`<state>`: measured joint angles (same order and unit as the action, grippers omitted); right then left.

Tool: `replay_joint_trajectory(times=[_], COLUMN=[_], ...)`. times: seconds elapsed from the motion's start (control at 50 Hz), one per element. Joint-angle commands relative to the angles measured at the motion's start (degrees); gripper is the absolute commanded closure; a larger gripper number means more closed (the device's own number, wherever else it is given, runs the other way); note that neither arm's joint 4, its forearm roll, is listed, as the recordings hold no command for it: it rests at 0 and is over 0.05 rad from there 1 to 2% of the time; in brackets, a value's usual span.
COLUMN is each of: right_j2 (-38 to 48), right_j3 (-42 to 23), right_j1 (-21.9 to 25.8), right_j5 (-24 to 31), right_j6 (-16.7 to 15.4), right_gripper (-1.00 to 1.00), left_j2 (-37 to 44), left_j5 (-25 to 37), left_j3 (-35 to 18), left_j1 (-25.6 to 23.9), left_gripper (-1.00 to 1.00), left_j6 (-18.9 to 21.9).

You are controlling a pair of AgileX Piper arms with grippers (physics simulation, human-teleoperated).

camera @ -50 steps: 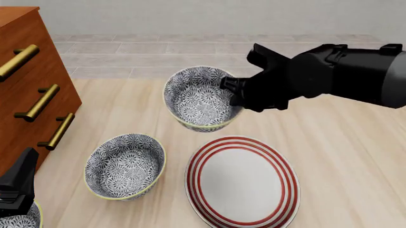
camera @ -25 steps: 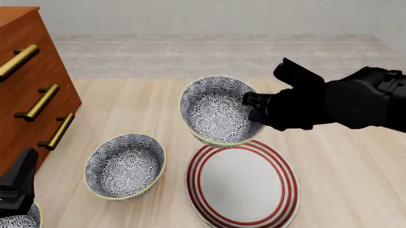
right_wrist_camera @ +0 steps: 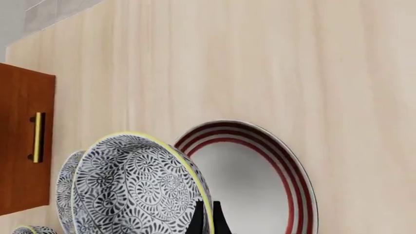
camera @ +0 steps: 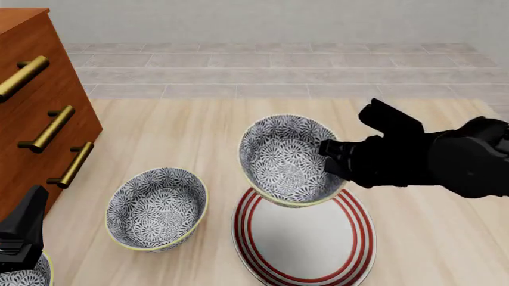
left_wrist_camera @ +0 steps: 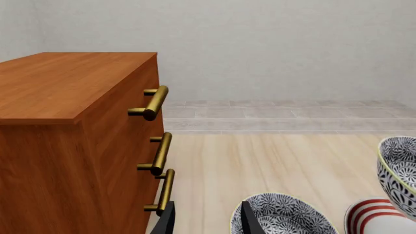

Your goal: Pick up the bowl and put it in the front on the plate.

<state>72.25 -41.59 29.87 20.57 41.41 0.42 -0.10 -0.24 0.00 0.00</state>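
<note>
A blue-grey floral bowl point(camera: 288, 159) hangs tilted over the far edge of the red-ringed white plate point(camera: 359, 233), with my right gripper point(camera: 330, 158) shut on its right rim. The right wrist view shows the fingers point(right_wrist_camera: 198, 220) pinching the bowl point(right_wrist_camera: 140, 190) by its yellow-green rim, with the plate point(right_wrist_camera: 260, 180) beneath it. My left gripper point(camera: 22, 233) rests at the front left corner; its fingers point(left_wrist_camera: 170, 222) stand apart and hold nothing. In the left wrist view the held bowl point(left_wrist_camera: 400, 168) and the plate point(left_wrist_camera: 371, 214) show at the edge.
A second identical bowl point(camera: 157, 207) sits on the table left of the plate, also seen in the left wrist view point(left_wrist_camera: 281, 217). A third bowl point(camera: 20, 277) peeks in at the front left corner. A wooden dresser point(camera: 40, 107) with brass handles stands along the left side.
My right gripper has carried the bowl toward the front and right and lower, from behind the plate to over its far edge. The left arm has not moved.
</note>
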Motion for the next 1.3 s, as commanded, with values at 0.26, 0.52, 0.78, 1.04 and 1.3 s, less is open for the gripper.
replay_joint_trajectory(times=[0.26, 0.52, 0.78, 1.04, 1.3], right_j2=[-2.3, -3.2, 0.8, -0.9, 1.4], right_j3=[7.5, 11.7, 12.2, 15.5, 16.2], right_j1=[-0.5, 0.2, -0.1, 0.3, 0.2], right_j5=[-3.9, -5.7, -9.2, -10.7, -12.7], right_j6=[1.1, 2.1, 2.1, 2.7, 2.5], right_gripper=[1.00, 1.00, 1.00, 1.00, 1.00], left_j2=[0.0, 0.0, 0.0, 0.0, 0.0], left_j5=[0.0, 0.0, 0.0, 0.0, 0.0], left_j3=[0.0, 0.0, 0.0, 0.0, 0.0], left_j1=[0.0, 0.0, 0.0, 0.0, 0.0], left_gripper=[-1.00, -1.00, -1.00, -1.00, -1.00], left_j6=[0.0, 0.0, 0.0, 0.0, 0.0])
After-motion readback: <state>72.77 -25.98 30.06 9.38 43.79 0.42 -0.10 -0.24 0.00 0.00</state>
